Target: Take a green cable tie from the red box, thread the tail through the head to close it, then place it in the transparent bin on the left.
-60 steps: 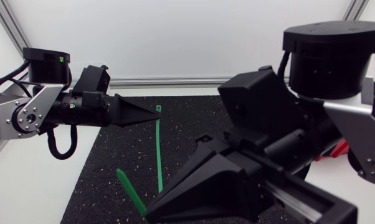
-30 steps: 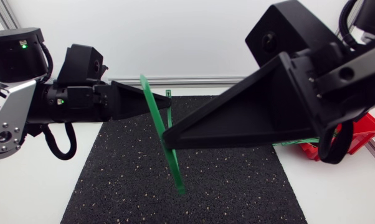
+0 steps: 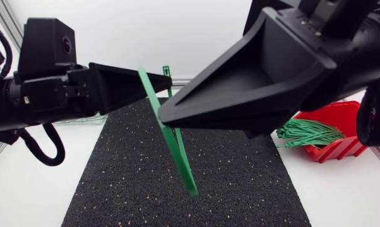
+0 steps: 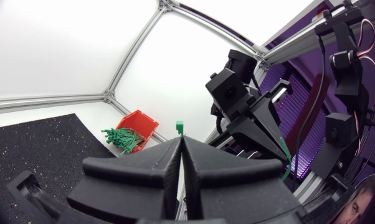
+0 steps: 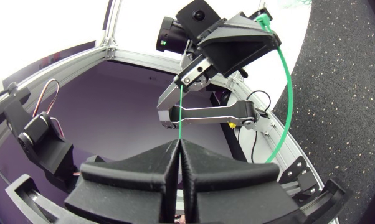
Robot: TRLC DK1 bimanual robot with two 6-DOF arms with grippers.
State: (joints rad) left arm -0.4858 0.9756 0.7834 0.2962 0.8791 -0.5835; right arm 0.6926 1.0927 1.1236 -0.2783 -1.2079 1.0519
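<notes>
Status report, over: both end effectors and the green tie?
Left end effector shut on head of thin green plastic cable tie. Right end effector shut on its tail. Tie held bowed above black speckled mat. Nothing in the way.

You are in a robot lab, at a test cell. You can tell from the two machine arms, the left arm (image 3: 32,104) and the right arm (image 3: 341,44), which come in from each side over a plain white desk (image 3: 26,189). A black mat (image 3: 240,189) with tiny pale specks lies flat in the middle of the desk. Bare metal rails (image 4: 134,51) and smooth white panels (image 3: 114,31) close the desk in like a box. A red box (image 3: 336,150) of green cable ties (image 3: 307,132) sits on the desk just beside the mat, like a parts tray.
</notes>
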